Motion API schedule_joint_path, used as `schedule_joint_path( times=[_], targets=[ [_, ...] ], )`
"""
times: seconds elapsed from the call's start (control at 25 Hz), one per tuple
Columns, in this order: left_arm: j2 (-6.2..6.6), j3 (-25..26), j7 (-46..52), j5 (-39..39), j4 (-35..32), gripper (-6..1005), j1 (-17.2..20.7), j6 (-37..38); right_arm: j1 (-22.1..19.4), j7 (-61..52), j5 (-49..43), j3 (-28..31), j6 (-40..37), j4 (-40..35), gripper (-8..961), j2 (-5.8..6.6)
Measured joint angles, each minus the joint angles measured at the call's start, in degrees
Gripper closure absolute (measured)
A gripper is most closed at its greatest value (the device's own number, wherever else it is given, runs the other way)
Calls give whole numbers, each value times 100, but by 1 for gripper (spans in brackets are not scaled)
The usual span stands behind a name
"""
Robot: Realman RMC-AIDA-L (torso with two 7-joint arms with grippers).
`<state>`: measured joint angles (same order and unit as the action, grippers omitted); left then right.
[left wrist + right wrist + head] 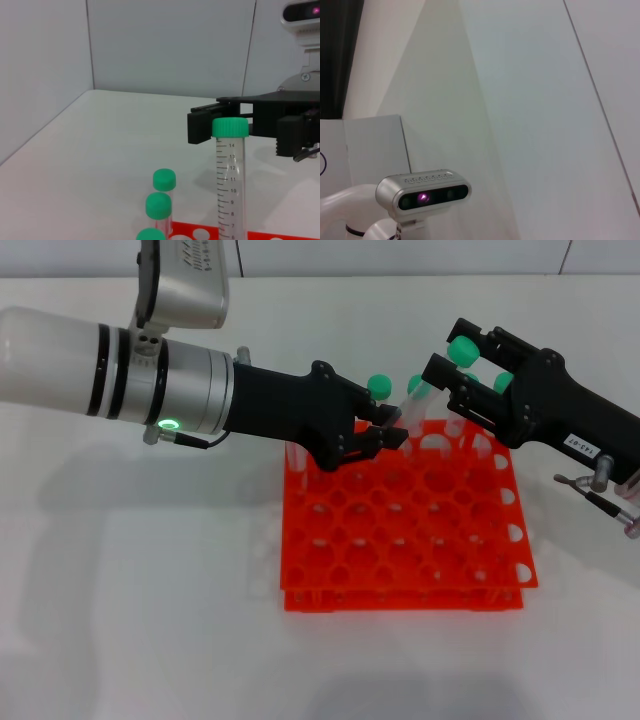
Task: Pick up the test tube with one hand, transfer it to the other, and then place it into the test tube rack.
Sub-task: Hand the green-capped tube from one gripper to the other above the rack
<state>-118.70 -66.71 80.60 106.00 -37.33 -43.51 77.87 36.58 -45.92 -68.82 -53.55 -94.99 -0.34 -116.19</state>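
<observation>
Test tube (230,185), left wrist view: printed graduation scale, numerals 14, 13, 12, 11, 10, 9, 8, 7, 6 reading downward. Right gripper (447,380): white label, characters too small to read.

The left pincer (392,432) covers the lower part of the test tube (412,398) in the head view, so its grip cannot be judged. In the left wrist view that tube (230,185) and the test tube rack (280,235) are cut off by the edge. The right wrist view shows no fingers
</observation>
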Motion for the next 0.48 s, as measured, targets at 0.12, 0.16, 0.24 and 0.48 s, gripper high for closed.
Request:
schedule_joint_path(
  times=[0.12, 0.16, 0.24, 0.48],
  targets=[
    [-3, 0, 0, 5, 1, 675, 0, 15, -2, 5, 0, 2, 19, 0, 337, 0],
    [-3, 0, 0, 6, 0, 675, 2, 21, -3, 8, 0, 3, 22, 1, 362, 0],
    [-3, 0, 0, 8, 0, 673, 7, 29, -12, 22, 0, 7, 24, 5, 412, 0],
    [-4, 0, -1, 8, -5, 668, 19, 39, -54, 47, 68, 12, 26, 8, 541, 0]
  ],
)
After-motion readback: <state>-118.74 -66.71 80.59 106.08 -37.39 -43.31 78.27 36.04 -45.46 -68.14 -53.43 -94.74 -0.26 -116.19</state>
